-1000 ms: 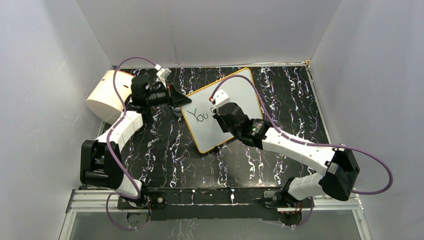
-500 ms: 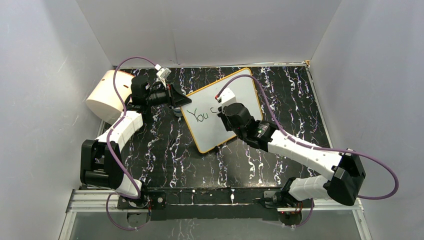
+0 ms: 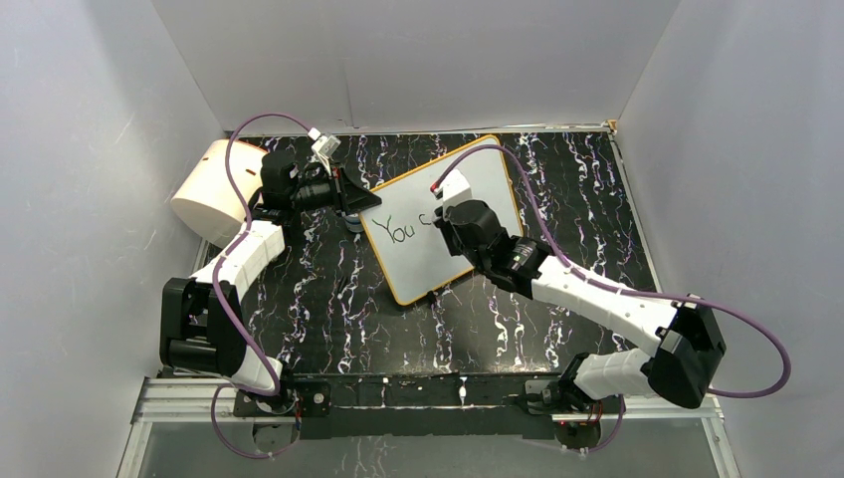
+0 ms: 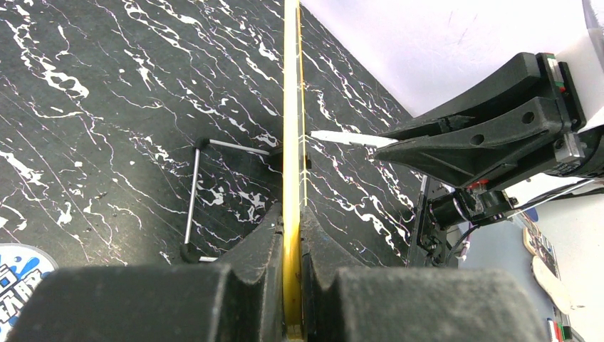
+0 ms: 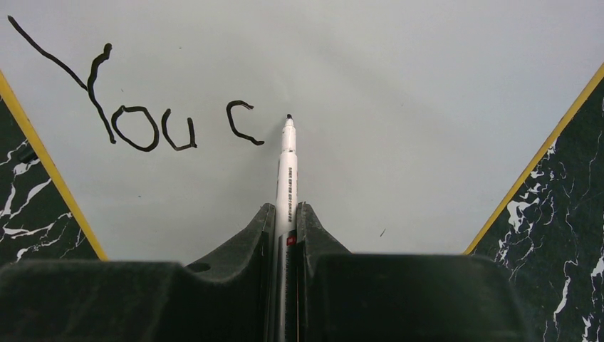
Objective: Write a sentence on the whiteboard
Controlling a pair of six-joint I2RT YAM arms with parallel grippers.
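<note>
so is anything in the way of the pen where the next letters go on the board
Nothing visible. The marker in the right gripper has its tip just right of the lettering, and the whiteboard beyond it is bare white up to the rim.

Between left gripper (image 4: 292, 214) jaws: whiteboard (image 4: 292, 107) rim, running ahead. Between right gripper (image 5: 287, 208) jaws: marker (image 5: 287, 171), tip ahead; sentence (image 5: 153, 135) left of tip.

Left fingers (image 4: 235, 285) clamp whiteboard (image 4: 292, 107) rim edge-on; marker (image 4: 342, 137) tip just beside.

One whiteboard (image 3: 410, 261), one marker (image 5: 287, 178), one cylinder (image 3: 207, 192)
</note>
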